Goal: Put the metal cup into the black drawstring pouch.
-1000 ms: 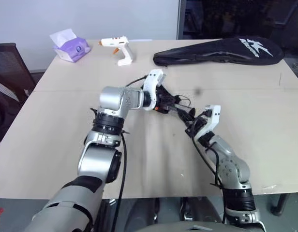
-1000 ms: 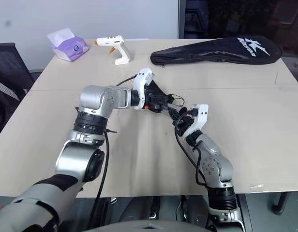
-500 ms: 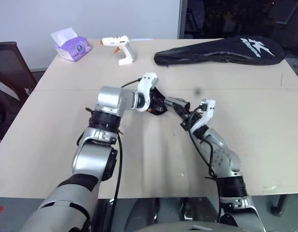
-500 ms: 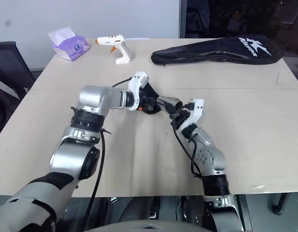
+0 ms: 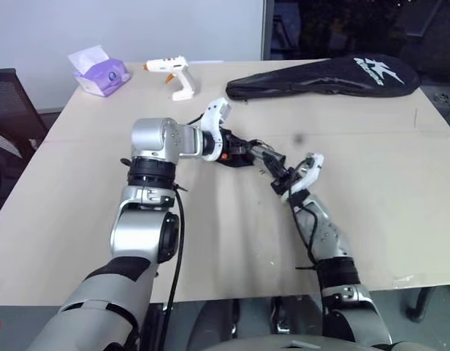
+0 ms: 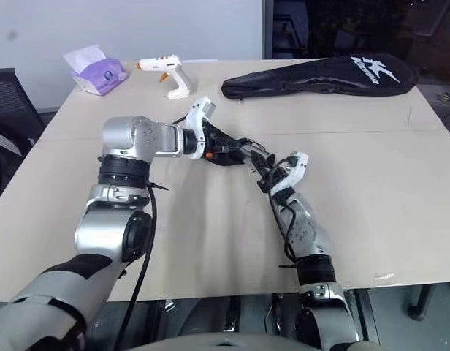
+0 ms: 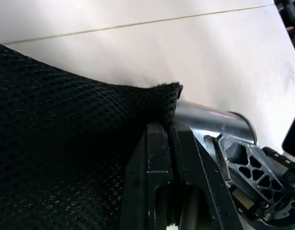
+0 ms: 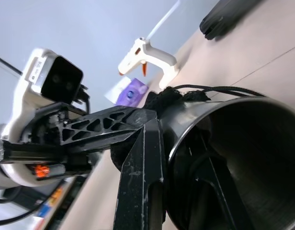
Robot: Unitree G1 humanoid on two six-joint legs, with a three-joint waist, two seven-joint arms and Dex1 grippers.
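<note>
Here, above the middle of the beige counter (image 5: 210, 241), the two arms meet. The left tool (image 5: 236, 152) is closed on an edge of the black drawstring pouch (image 5: 232, 150); the left wrist view shows its fingers (image 7: 159, 158) pressed together with the mesh fabric pinched between them. The right tool (image 5: 282, 175) is closed on the rim of the metal cup (image 5: 263, 155), one finger (image 8: 142, 172) outside the wall and the other inside the open mouth. The cup lies roughly level above the counter, its mouth toward the right tool and its far end at the pouch opening, with fabric and a thin black cord (image 8: 219, 89) draped over that end; how far the cup sits inside the pouch cannot be told. At the back of the counter lie a long black racket cover (image 5: 323, 77) with a white logo, a white glue gun (image 5: 172, 73) with an orange tip, and a purple tissue pack (image 5: 99, 67) near the far left corner, all well apart from the tools. A dark chair (image 5: 9, 110) stands beside the counter's left edge.
</note>
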